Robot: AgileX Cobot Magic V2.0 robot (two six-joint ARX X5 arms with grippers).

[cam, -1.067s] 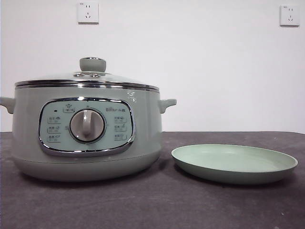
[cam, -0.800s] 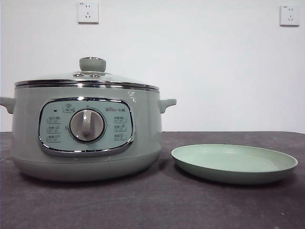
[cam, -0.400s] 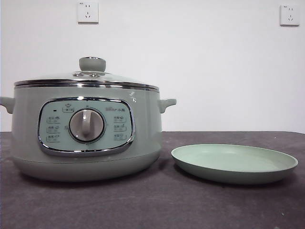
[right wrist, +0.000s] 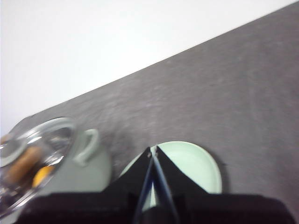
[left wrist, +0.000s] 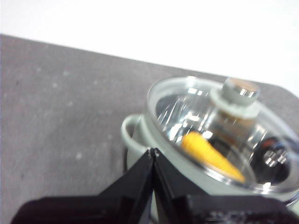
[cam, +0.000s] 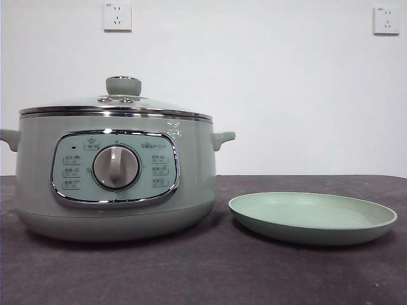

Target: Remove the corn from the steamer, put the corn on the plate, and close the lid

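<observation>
A dark grey worktop (cam: 210, 273) stands before a white wall, which carries two power sockets (cam: 117, 16) high up.

The steamer (cam: 114, 171), a round pale green pot with a chrome-framed panel and a silver dial (cam: 116, 167), stands toward the worktop's left edge as the front view shows it. Small handles jut from each side. The lid (cam: 114, 107), a glass dome with a steel rim and a grey-green knob (cam: 123, 85), sits closed on the steamer.

The corn (left wrist: 210, 155), a small yellow cob, lies inside the steamer, visible through the glass in the left wrist view.

The plate (cam: 312, 217), a shallow pale green dish, rests on the worktop just beside the steamer, on its right, bare.

The left gripper (left wrist: 153, 151) hangs above the worktop near the steamer's side handle, jaws pressed together and holding nothing. The right gripper (right wrist: 153, 150) hangs short of the plate, jaws likewise pressed together and holding nothing. Neither arm appears in the front view.
</observation>
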